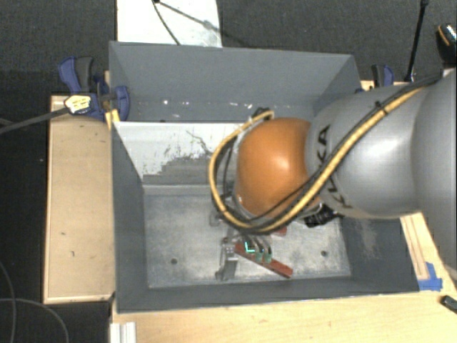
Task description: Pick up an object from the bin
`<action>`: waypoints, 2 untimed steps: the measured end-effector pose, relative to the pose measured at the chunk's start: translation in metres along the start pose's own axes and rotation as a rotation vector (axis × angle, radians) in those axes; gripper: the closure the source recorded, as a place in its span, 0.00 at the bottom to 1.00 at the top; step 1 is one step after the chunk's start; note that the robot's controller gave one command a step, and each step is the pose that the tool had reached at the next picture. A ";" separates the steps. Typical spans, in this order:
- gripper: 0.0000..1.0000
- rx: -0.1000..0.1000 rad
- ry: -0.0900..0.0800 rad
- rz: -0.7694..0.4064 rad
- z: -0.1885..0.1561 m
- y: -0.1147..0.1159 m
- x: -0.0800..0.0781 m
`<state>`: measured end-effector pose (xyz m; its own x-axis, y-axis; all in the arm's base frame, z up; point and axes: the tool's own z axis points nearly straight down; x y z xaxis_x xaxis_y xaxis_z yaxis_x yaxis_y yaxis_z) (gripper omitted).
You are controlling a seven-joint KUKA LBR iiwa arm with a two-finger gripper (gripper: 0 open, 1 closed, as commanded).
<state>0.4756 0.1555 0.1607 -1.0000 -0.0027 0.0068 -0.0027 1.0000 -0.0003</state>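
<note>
The arm enters the bin from the right, with its orange cover above the centre of the floor and cables looped round the cover's left and lower sides. The gripper sits below the cover, low over the floor near the bin's front wall and about midway along it. Whether the gripper is open or closed cannot be determined, as the cover and cables hide most of it. A flat red-brown bar lies on the floor at the gripper's right side, slanting down toward the front wall; contact with the gripper cannot be confirmed. A small green patch shows at the gripper; its nature cannot be determined. The left half of the floor is bare, scuffed metal.
</note>
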 end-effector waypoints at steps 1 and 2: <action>0.00 -0.001 -0.013 -0.328 -0.048 0.023 -0.010; 0.00 0.004 -0.013 -0.351 -0.045 -0.043 -0.057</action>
<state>0.5326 0.1124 0.2057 -0.9379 -0.3467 -0.0058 -0.3467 0.9380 -0.0044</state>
